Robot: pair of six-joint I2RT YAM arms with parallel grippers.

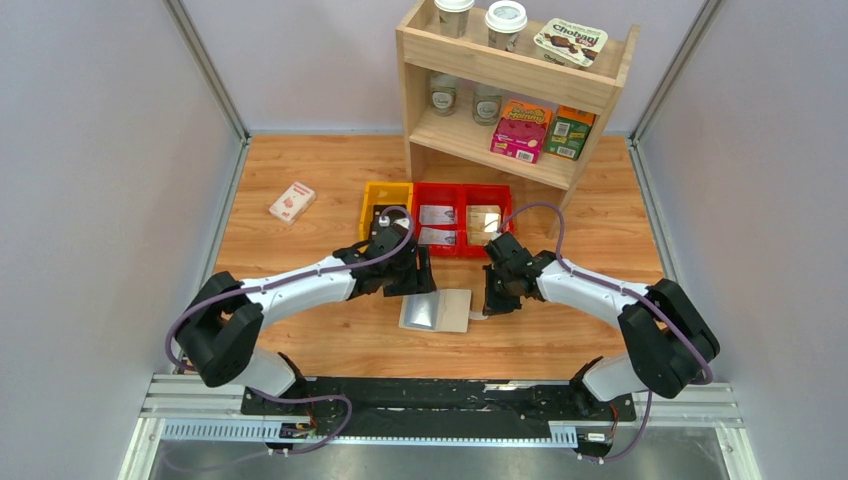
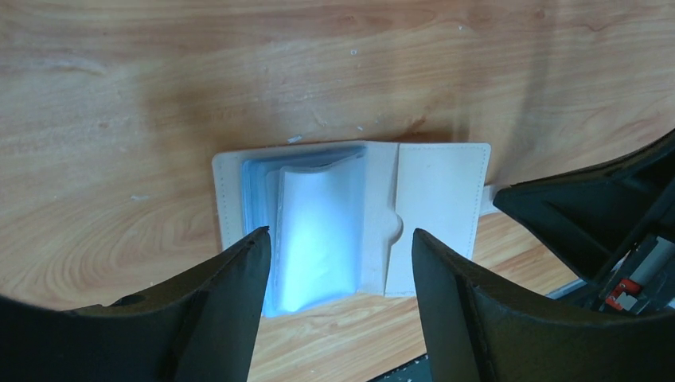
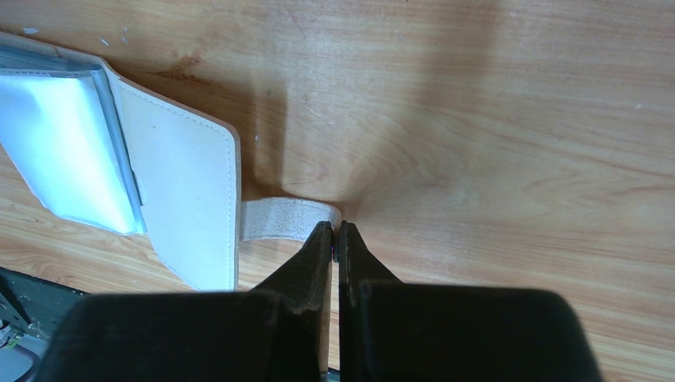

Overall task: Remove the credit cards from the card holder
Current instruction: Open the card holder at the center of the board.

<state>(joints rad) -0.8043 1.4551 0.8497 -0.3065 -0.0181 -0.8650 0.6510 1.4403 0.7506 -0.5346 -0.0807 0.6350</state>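
Note:
The card holder point(image 1: 452, 312) lies open and flat on the wooden table, cream with a pale blue glossy pocket stack point(image 2: 318, 227). My left gripper point(image 1: 412, 278) hangs open just above it, and the left wrist view shows the left gripper point(image 2: 338, 239) straddling the pockets without touching them. My right gripper point(image 3: 336, 231) is shut, its tips at the end of the snap tab point(image 3: 278, 219) on the holder's right side; I cannot tell whether they pinch it. Silver-grey credit cards point(image 1: 436, 214) lie in the red bin point(image 1: 440, 186). Whether a card sits in the pockets is unclear.
A yellow bin point(image 1: 372, 205) stands left of the red bin. A white-and-red small box point(image 1: 292, 202) lies at the far left. A wooden shelf point(image 1: 420, 90) with cups and cartons stands at the back. The right arm's body point(image 2: 605, 223) is close beside the holder.

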